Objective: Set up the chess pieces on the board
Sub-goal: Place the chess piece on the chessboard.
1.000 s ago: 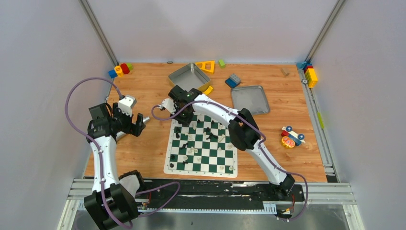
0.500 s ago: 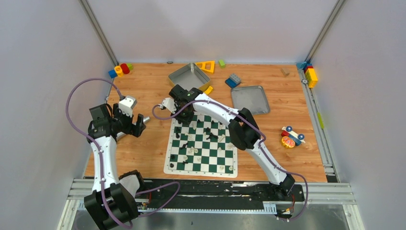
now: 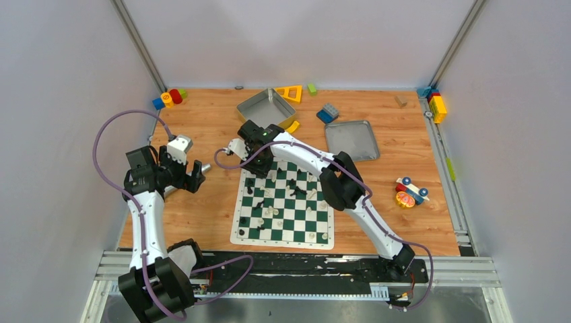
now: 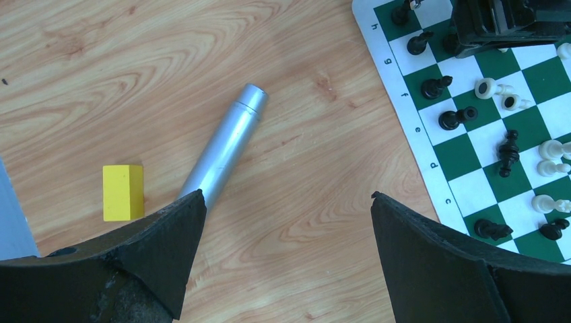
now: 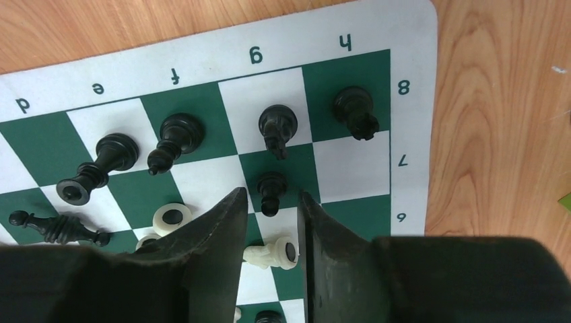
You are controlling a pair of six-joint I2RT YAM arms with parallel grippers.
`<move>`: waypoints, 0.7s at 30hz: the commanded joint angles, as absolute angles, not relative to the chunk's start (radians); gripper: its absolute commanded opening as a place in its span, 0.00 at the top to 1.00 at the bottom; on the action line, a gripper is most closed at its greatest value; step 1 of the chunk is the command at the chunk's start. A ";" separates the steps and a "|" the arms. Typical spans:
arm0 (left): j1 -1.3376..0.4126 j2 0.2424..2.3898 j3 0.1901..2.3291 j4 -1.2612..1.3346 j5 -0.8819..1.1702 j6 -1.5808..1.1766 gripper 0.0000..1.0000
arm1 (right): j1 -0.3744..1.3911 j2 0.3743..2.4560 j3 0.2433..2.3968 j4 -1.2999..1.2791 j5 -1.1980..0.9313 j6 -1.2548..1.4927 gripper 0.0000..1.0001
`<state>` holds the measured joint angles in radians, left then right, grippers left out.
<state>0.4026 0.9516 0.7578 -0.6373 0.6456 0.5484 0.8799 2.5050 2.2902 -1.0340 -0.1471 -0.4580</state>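
The board [image 3: 237,235] lies at the table's middle with black and cream chess pieces scattered on it, some standing, some lying. My right gripper [image 5: 271,195] hovers over the board's far left corner [image 3: 254,165]. Its jaws stand slightly apart around an upright black pawn [image 5: 271,187], with a gap on each side, so it is open. A cream pawn [image 5: 273,254] lies on its side between the fingers further in. Several black pieces [image 5: 278,126] stand along the board's edge row. My left gripper [image 4: 288,194] is wide open over bare wood left of the board [image 3: 195,175].
A silver cylinder [image 4: 225,151] and a yellow block [image 4: 122,192] lie on the wood by the left gripper. Two grey metal trays [image 3: 261,106] [image 3: 351,139] sit behind the board. Toy blocks [image 3: 168,98] are at the back left, and a toy car [image 3: 411,192] at the right.
Both arms stay where they were. The right gripper's jaws have parted a little around the black pawn.
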 commanded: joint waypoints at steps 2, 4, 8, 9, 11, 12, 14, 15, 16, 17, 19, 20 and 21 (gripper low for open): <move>0.411 0.936 0.758 -0.629 0.650 0.563 0.00 | 0.875 2.476 2.332 -1.009 -0.128 -0.454 0.54; 0.412 0.935 0.758 -0.630 0.650 0.563 0.00 | 0.874 2.445 2.321 -1.001 -0.130 -0.446 0.49; 0.411 0.930 0.758 -0.629 0.655 0.560 0.00 | 0.863 2.363 2.269 -0.974 -0.136 -0.426 0.46; 0.411 0.929 0.758 -0.629 0.656 0.560 0.00 | 0.859 2.342 2.254 -0.970 -0.137 -0.421 0.45; 0.411 0.928 0.759 -0.629 0.658 0.560 0.00 | 0.849 2.305 2.222 -0.964 -0.143 -0.413 0.45; 0.411 0.927 0.759 -0.629 0.657 0.560 0.00 | 0.840 2.291 2.200 -0.963 -0.145 -0.408 0.45; 0.411 0.927 0.760 -0.629 0.657 0.560 0.00 | 0.825 2.263 2.167 -0.960 -0.146 -0.400 0.46; 0.411 0.927 0.760 -0.629 0.658 0.560 0.00 | 0.817 2.249 2.152 -0.959 -0.148 -0.398 0.46; 0.411 0.927 0.760 -0.629 0.659 0.559 0.00 | 0.809 2.238 2.134 -0.957 -0.148 -0.396 0.47; 0.412 0.927 0.760 -0.629 0.660 0.559 0.00 | 0.801 2.232 2.120 -0.956 -0.149 -0.394 0.47; 0.411 0.927 0.760 -0.628 0.662 0.557 0.00 | 0.786 2.228 2.095 -0.954 -0.149 -0.389 0.49; 0.411 0.928 0.761 -0.627 0.662 0.556 0.00 | 0.779 2.227 2.085 -0.953 -0.148 -0.390 0.50; 0.411 0.928 0.762 -0.628 0.663 0.555 0.00 | 0.774 2.229 2.077 -0.953 -0.146 -0.390 0.50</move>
